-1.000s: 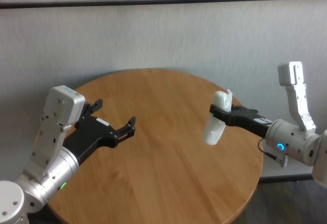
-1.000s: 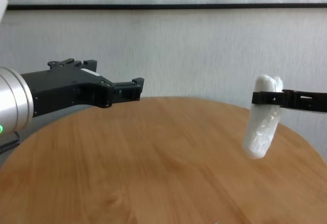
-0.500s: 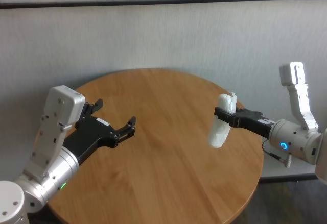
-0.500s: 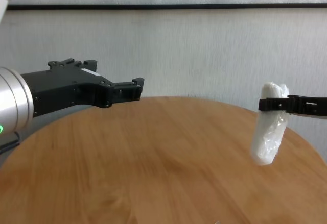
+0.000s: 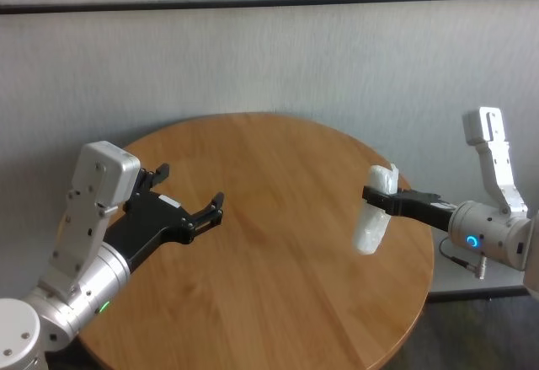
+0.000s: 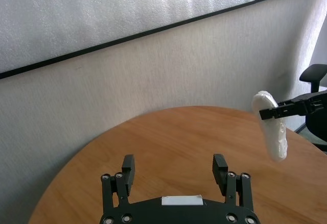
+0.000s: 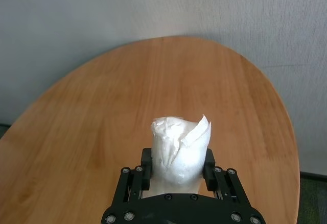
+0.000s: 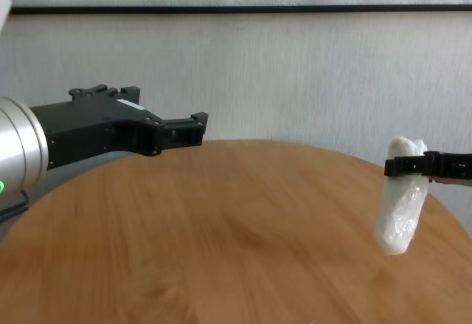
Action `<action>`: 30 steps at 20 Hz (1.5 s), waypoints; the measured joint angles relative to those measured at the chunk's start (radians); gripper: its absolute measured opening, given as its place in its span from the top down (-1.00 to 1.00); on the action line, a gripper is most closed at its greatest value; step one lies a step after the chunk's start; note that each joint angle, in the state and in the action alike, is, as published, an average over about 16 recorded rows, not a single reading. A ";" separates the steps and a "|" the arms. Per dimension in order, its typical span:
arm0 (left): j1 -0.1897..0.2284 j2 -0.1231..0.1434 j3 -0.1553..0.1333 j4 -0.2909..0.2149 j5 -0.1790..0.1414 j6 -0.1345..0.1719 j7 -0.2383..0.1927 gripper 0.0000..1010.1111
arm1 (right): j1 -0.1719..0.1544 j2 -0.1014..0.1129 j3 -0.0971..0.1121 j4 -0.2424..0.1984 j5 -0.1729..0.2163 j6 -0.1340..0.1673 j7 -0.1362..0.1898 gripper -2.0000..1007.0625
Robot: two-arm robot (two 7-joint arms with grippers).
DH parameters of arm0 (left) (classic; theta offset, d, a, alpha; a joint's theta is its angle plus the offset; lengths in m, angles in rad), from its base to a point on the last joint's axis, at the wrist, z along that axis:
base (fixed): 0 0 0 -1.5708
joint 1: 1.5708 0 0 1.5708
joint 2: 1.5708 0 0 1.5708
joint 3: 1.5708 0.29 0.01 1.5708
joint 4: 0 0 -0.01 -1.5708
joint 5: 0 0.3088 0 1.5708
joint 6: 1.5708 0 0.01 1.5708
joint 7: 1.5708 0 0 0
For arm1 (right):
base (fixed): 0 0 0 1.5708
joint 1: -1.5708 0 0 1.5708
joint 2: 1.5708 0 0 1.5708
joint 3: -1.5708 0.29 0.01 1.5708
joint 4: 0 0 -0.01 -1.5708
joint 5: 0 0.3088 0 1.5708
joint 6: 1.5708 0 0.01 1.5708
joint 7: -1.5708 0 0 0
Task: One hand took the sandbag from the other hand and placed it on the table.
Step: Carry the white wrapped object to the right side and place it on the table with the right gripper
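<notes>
Over the left side of the round wooden desk (image 5: 278,252) hangs the left gripper (image 5: 187,197), bulky and black on a silver wrist with a green light; its jaws stand wide apart with nothing between them. The left wrist view shows both of its fingertips (image 6: 127,164) spread above bare wood, and the chest view also shows the two spread apart.

Toward the desk's right edge, the slim right gripper (image 5: 381,197), blue-lit at the wrist, has its jaws clamped on the white sandbag (image 5: 373,221) near its upper end. The bag hangs nearly upright, lower end tilted slightly toward the desk's middle. The chest view shows the sandbag (image 8: 400,207) clear of the wood, in the air. The right wrist view shows its wrinkled top (image 7: 180,145) pinched between the two fingers. The left wrist view adds a dark office chair (image 6: 316,76) beyond the desk.
</notes>
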 joint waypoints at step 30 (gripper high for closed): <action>0.000 0.000 0.000 0.000 0.000 0.000 0.000 -0.98 | 0.011 -0.010 0.004 0.024 -0.033 0.007 0.012 -0.28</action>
